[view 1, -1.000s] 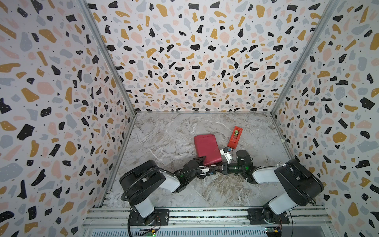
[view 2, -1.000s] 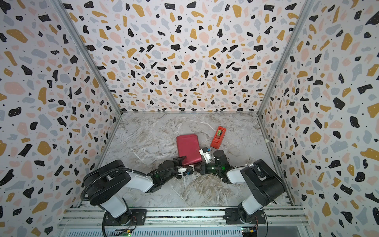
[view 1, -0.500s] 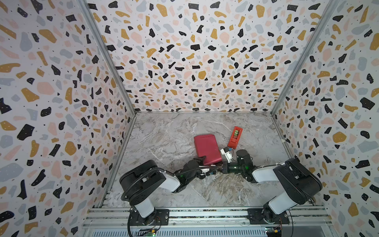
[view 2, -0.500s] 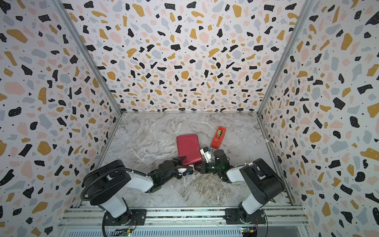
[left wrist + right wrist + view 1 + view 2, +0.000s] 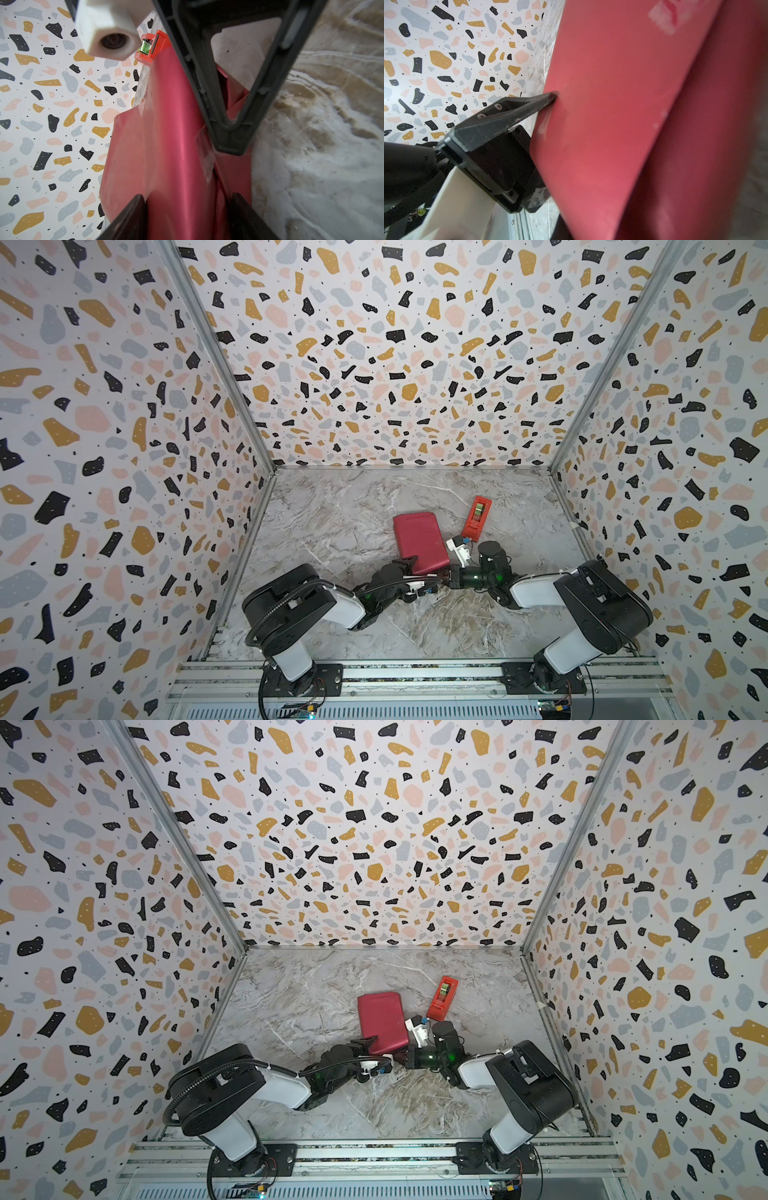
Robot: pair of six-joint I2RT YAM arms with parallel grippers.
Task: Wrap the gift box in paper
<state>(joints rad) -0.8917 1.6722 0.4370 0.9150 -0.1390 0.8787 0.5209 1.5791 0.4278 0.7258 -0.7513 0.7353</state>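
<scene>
Only my right arm has moved since before, slightly forward: my half-open left claw (image 5: 187, 197) pinches the paper (image 5: 419, 541) round the hidden gift box, mid-frame on the table (image 5: 353, 506), so, I guess, my shut, empty right claw (image 5: 229, 143) can press its flap.

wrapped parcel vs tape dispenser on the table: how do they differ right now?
Colour: the parcel is crimson; the tape dispenser is brighter red-orange with a green roll showing.
Size: the parcel is clearly wider than the narrow dispenser.
Contact: the left gripper straddles the parcel's near end and the right gripper has its tip at that same end; the dispenser lies apart, untouched.
Shared: both rest on the marble table.
</scene>
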